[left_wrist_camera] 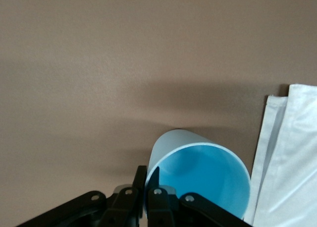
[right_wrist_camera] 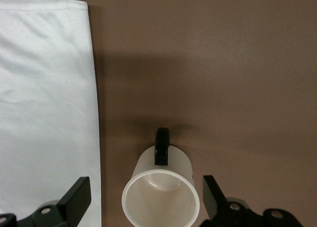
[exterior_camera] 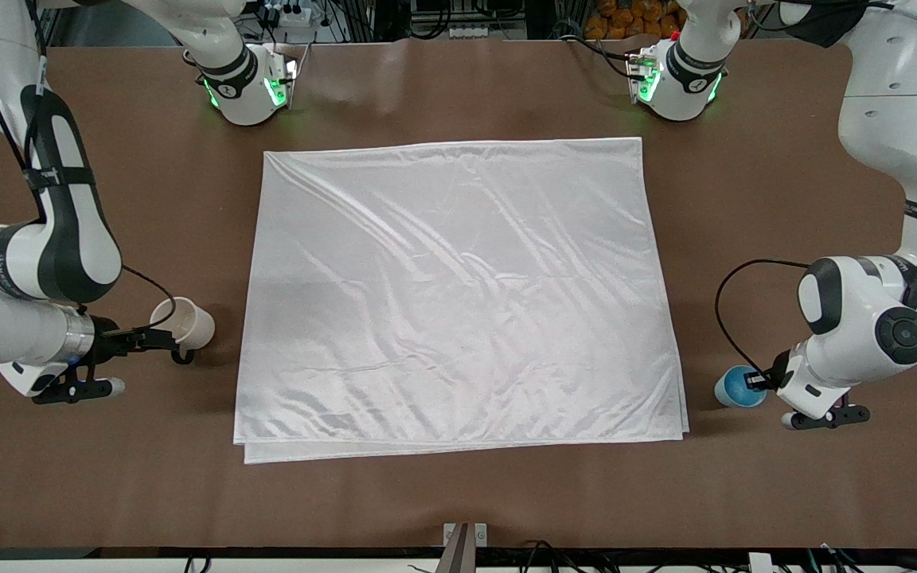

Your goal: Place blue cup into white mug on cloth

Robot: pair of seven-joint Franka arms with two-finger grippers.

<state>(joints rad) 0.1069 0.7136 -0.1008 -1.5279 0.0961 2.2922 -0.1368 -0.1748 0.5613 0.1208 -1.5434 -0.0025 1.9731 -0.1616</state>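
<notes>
my right gripper is at the mug off the cloth at the right arm's end, fingers spread wide either side of it, holding nothing; i should close squarely before lifting. my left gripper is pinched shut on the cup rim beside the cloth's other edge; i judge a slow, level lift will keep the cup from tipping.

right end effector: fingers spread, straddling white mug | mug beside cloth edge | brown table

Cloth lies between white mug and blue cup.
</notes>
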